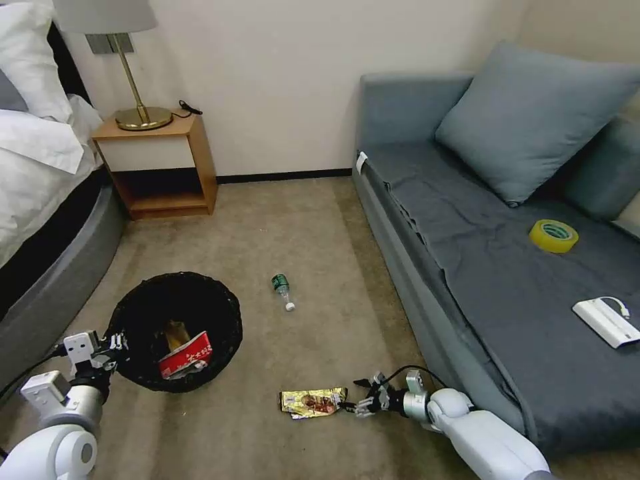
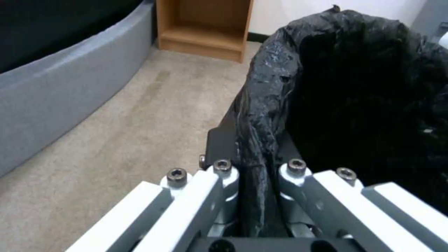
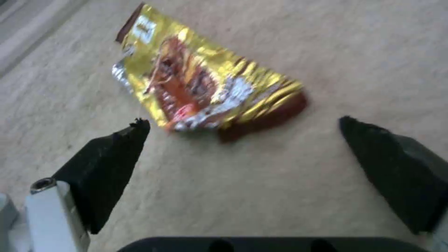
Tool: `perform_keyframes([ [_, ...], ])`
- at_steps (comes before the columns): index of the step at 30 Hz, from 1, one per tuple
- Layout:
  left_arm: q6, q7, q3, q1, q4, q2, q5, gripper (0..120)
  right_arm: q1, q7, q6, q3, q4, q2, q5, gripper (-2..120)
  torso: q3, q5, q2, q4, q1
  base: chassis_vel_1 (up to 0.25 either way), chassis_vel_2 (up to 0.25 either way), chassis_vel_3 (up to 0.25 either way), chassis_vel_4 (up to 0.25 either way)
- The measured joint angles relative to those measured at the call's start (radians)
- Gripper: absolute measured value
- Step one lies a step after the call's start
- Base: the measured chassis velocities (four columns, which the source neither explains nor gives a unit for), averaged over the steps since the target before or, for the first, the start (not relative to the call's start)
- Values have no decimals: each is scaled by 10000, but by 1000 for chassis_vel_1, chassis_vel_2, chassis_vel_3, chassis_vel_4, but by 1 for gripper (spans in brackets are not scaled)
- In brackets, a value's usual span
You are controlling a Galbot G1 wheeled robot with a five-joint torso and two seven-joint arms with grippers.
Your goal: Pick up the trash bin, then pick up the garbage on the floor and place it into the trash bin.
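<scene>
Black bag rim: the left gripper [image 1: 113, 347] is pressed together on the crinkled liner at the near-left edge of the trash bin [image 1: 175, 331]; the left wrist view shows the plastic bunched between its fingers [image 2: 224, 182].
Bin contents: a red-and-white snack packet [image 1: 186, 355] and a brown paper pouch [image 1: 176, 333] lie inside the bin.
Bin surroundings: the grey bed base [image 1: 50, 293] curves just left of the bin, and the wooden nightstand [image 1: 160, 167] stands well beyond it by the wall.
Bottle: a small green-labelled bottle [image 1: 283, 291] lies on the carpet right of the bin and farther from the robot, well apart from both grippers.
Wrapper: the gold wrapper [image 1: 313, 403] lies flat on the carpet, right of the bin and nearer the robot.
Right gripper: the right gripper [image 1: 366, 402] hangs low just right of the wrapper, its black fingertips [image 3: 112, 161] spread wide and holding nothing, the wrapper's near edge ahead of the gap.
Sofa: right of everything, with a yellow tape roll [image 1: 554, 235] and a white box [image 1: 605, 321] on it.
Risk, wrapper: the foil lies flat and looks slippery, so I judge the fingertips may scrape carpet or push it away instead of pinching it.
Risk, bin: the hold appears to be mostly on thin bag plastic, so the liner could slip or tear and tip the bin.
</scene>
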Motion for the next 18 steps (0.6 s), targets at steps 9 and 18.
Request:
perform_keyframes([
  [9, -33, 16, -8, -18, 28, 50, 8, 4, -112, -19, 38, -108, 66, 310, -7, 100, -1, -2, 0, 2, 0, 0, 0, 0, 0],
  [18, -83, 34, -52, -17, 89, 23, 23, 4, -2, 163, 41, -257, -68, 618, 24, 100, 0, -1, 0, 3, 0, 0, 0, 0, 0],
])
